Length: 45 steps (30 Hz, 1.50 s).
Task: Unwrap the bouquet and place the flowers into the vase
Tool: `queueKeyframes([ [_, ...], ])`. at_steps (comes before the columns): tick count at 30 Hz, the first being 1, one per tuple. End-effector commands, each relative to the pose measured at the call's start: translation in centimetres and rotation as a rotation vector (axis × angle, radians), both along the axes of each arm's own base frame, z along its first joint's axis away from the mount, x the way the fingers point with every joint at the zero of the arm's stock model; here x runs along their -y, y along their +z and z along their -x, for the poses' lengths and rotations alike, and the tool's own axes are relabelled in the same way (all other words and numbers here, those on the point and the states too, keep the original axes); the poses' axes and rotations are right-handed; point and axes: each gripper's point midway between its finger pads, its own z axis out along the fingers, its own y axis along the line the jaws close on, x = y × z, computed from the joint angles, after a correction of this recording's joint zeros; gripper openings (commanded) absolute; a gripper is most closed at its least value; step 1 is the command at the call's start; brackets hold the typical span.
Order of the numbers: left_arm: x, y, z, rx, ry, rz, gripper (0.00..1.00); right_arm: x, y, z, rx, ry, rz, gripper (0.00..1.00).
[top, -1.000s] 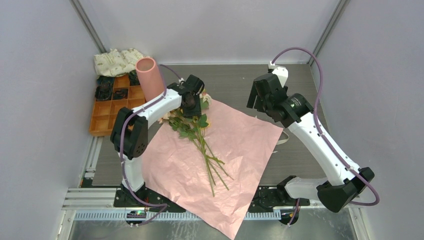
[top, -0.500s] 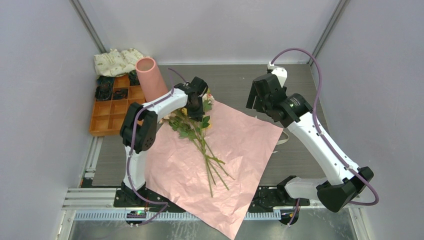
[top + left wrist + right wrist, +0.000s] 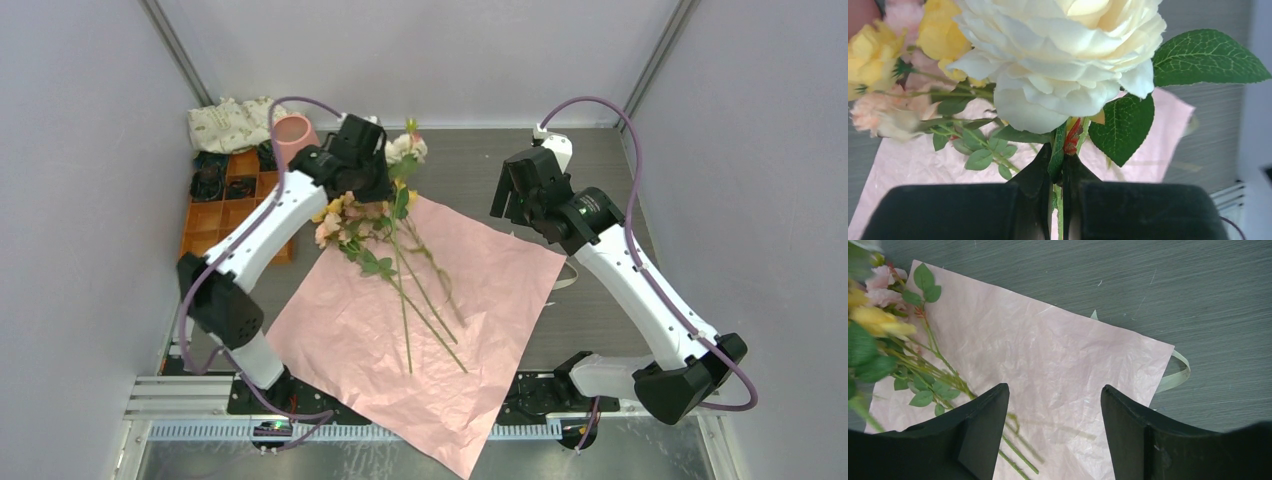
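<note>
With the pink paper (image 3: pixel 470 290) already spread flat, I pinch a cream rose (image 3: pixel 1058 75) by its stem in my closed left gripper (image 3: pixel 1058 167), just right of the vase (image 3: pixel 291 133), my right gripper (image 3: pixel 1054 400) open and empty farther right; next, I reckon, the rose needs laying down on the paper with the other flowers.

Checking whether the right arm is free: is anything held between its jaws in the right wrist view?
No, the right gripper has its jaws wide apart, with just the pink paper and stems lying below.
</note>
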Motion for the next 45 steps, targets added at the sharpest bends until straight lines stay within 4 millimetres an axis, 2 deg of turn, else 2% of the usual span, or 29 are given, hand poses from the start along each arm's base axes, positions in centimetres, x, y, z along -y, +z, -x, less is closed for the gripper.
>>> queueKeyframes([
  [1, -1.0, 8.5, 1.0, 0.205, -0.015, 0.090, 0.00, -0.1, 2.0, -0.2, 0.070, -0.002, -0.050, 0.72],
  [3, -1.0, 8.9, 1.3, 0.199, -0.028, 0.085, 0.01, -0.1, 2.1, -0.1, 0.072, -0.003, -0.053, 0.73],
  [5, -0.8, 8.4, 1.6, 0.174, -0.043, 0.088, 0.01, -0.1, 2.0, 0.0, 0.072, -0.003, -0.056, 0.73],
  [8, -0.1, 6.4, 1.9, 0.135, -0.059, 0.113, 0.01, 0.0, 1.9, 0.1, 0.070, -0.004, -0.057, 0.73],
  [14, 1.1, 4.2, 2.5, 0.074, -0.104, 0.142, 0.02, 0.4, 2.2, 0.5, 0.078, -0.008, -0.051, 0.73],
  [20, 2.1, 1.3, 2.9, -0.001, -0.143, 0.154, 0.17, 0.2, 1.8, 0.5, 0.066, -0.004, -0.055, 0.76],
  [26, 2.7, 0.7, 2.9, -0.008, -0.157, 0.183, 0.32, 0.2, 1.5, 0.5, 0.060, -0.002, -0.052, 0.76],
  [30, 2.8, 0.8, 2.8, -0.004, -0.160, 0.184, 0.33, 0.2, 1.4, 0.5, 0.060, -0.002, -0.051, 0.76],
  [32, 2.9, 0.2, 2.7, -0.016, -0.160, 0.175, 0.33, 0.2, 1.3, 0.6, 0.058, -0.001, -0.052, 0.76],
  [35, 2.4, -1.8, 2.4, -0.055, -0.158, 0.110, 0.35, 0.3, 1.3, 0.7, 0.058, -0.002, -0.052, 0.76],
  [39, 2.2, -6.9, 2.2, -0.178, -0.187, -0.037, 0.35, 0.3, 1.0, 0.7, 0.055, -0.005, -0.055, 0.77],
  [42, 3.3, -10.2, 2.7, -0.224, -0.217, -0.109, 0.35, 0.3, 1.0, 0.8, 0.054, -0.007, -0.056, 0.77],
  [45, 5.1, -11.8, 3.3, -0.221, -0.251, -0.162, 0.36, 0.5, 1.0, 1.0, 0.052, -0.011, -0.051, 0.77],
])
